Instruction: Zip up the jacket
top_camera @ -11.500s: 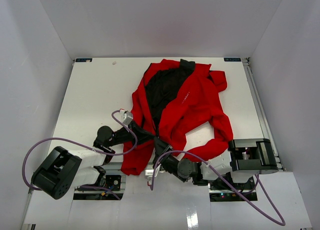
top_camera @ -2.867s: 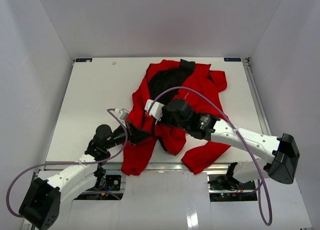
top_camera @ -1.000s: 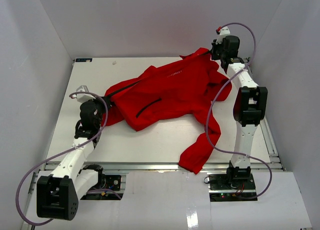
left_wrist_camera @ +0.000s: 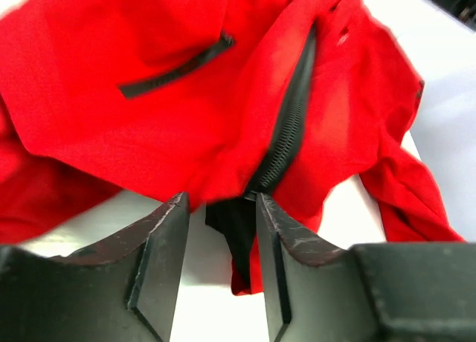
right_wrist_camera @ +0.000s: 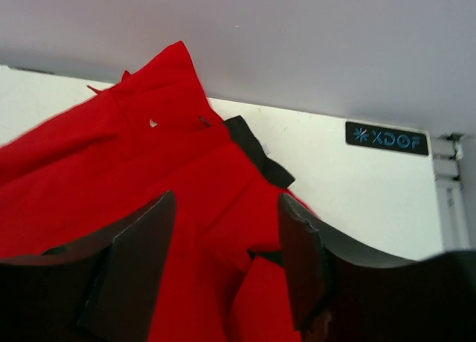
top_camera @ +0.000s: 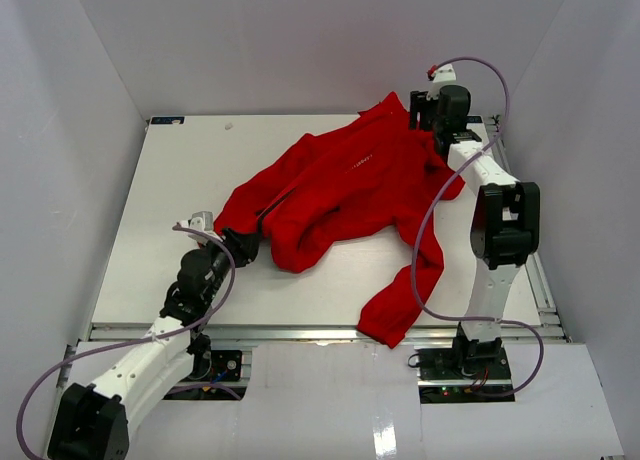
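Note:
The red jacket [top_camera: 345, 195] lies crumpled across the middle of the white table, one sleeve hanging over the near edge. Its black front zipper [left_wrist_camera: 286, 126] runs down to the hem. My left gripper [top_camera: 243, 246] is open at the jacket's lower hem, the black hem corner [left_wrist_camera: 236, 230] lying between its fingers [left_wrist_camera: 160, 253], not pinched. My right gripper [top_camera: 428, 110] is open at the far collar end, its fingers [right_wrist_camera: 297, 245] above the red fabric [right_wrist_camera: 216, 208]. White chest lettering [top_camera: 360, 163] shows.
White enclosure walls stand on three sides. A black pocket zipper [left_wrist_camera: 175, 71] crosses the jacket in the left wrist view. A black XDOF label [right_wrist_camera: 387, 137] marks the table's far edge. Purple cables loop beside both arms.

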Controlling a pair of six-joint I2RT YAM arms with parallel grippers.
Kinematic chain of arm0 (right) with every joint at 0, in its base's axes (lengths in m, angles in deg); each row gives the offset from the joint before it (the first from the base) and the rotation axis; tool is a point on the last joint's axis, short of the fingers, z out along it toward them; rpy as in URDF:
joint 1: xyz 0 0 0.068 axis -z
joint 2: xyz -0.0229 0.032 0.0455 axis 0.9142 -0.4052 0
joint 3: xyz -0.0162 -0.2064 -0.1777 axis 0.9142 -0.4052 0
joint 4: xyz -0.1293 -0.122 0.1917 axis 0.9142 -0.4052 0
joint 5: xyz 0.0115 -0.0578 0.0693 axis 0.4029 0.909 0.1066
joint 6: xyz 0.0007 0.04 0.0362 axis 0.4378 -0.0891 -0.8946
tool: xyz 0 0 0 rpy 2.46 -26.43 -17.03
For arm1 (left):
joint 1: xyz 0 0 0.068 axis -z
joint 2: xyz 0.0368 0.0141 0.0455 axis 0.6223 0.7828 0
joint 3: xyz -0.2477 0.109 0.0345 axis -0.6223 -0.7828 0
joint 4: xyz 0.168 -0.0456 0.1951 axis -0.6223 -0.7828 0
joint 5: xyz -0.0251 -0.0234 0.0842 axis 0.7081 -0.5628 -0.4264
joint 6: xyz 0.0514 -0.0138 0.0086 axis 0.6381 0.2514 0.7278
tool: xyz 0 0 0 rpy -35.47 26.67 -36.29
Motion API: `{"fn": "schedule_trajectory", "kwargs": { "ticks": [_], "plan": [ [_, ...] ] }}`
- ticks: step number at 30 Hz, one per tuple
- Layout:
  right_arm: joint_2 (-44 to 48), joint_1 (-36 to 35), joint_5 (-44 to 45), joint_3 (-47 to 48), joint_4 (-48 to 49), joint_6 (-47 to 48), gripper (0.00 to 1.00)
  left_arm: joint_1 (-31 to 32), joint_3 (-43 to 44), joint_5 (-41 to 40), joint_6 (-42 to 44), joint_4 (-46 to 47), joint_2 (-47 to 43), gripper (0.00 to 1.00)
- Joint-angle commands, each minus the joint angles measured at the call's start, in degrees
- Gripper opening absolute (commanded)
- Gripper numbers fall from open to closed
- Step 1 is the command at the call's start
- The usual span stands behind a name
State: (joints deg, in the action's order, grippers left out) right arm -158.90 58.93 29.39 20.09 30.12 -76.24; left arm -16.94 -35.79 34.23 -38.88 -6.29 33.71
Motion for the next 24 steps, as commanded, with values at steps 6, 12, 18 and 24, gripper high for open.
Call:
{"fn": "schedule_trajectory", "kwargs": {
  "ticks": [6,12,18,24],
  "plan": [
    [20.8,-6.6,7.4,-11.4,0.0,-5.3,0.9,0.1,6.1,0.9,-0.7,-8.7,-7.3,0.73],
    [28.2,-15.6,11.5,-10.8,-20.3,-19.2,0.9,0.0,19.6,10.6,3.6,-19.5,-6.5,0.98],
    [41.4,-18.8,6.2,-26.8,-20.3,-25.4,0.9,0.1,30.5,13.2,7.1,-25.4,-6.6,0.98],
    [56.3,-21.3,1.9,-38.2,-21.4,-27.2,0.9,0.1,22.5,18.0,5.0,-18.5,-9.2,0.98]
  ]
}}
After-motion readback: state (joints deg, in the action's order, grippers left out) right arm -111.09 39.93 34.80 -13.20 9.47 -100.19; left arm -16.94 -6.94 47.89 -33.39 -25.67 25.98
